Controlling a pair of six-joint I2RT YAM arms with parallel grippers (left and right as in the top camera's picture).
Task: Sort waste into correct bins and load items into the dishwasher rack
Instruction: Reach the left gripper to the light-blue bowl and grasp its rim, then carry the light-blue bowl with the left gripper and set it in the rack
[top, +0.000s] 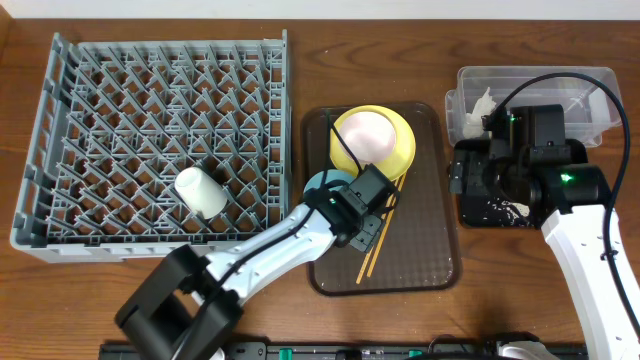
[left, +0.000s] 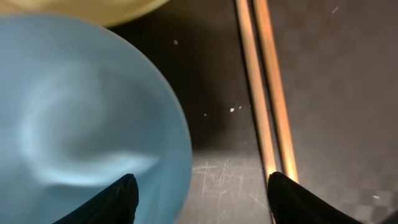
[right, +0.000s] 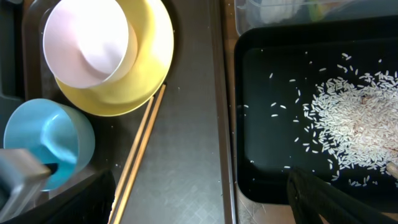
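Straddling bowl (left: 81, 112) rim: left end effector (left: 202, 188)

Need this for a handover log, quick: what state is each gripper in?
Left gripper: open, one finger over the light-blue bowl, the other beside the chopsticks; holding nothing.
Right gripper: open, empty.

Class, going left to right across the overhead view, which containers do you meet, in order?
Grey dishwasher rack → brown serving tray → clear plastic tub. The black tray shares the tub's span, so it is left out.
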